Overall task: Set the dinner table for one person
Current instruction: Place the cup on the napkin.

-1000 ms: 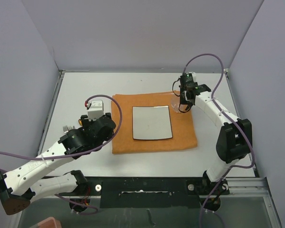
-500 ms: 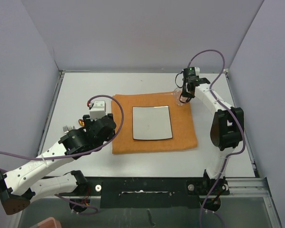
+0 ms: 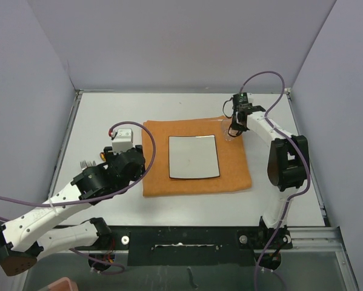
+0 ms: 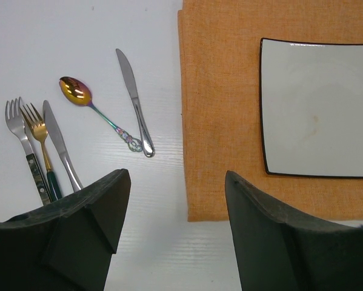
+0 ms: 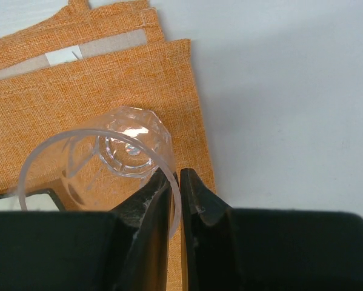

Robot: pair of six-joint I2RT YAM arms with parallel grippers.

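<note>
The white dinner table (image 3: 108,115) carries an orange cloth mat (image 3: 236,170) with a square white plate (image 3: 194,156) in its middle. My right gripper (image 5: 176,182) is shut on the rim of a clear glass (image 5: 102,160), one finger inside it and one outside, over the mat's far right corner (image 3: 228,128). My left gripper (image 4: 175,206) is open and empty above the table, left of the mat's near left corner. Left of the mat lie a silver knife (image 4: 134,100), a gold spoon (image 4: 78,92), two forks (image 4: 17,124) and another knife (image 4: 59,142).
Grey walls close the table on the left, back and right. A metal rail (image 3: 187,236) with the arm bases runs along the near edge. The mat's folded layers and a white label (image 5: 63,56) show beyond the glass.
My right gripper has carried the glass from over the mat's right part toward its far right corner and lowered it. My left arm has shifted slightly.
</note>
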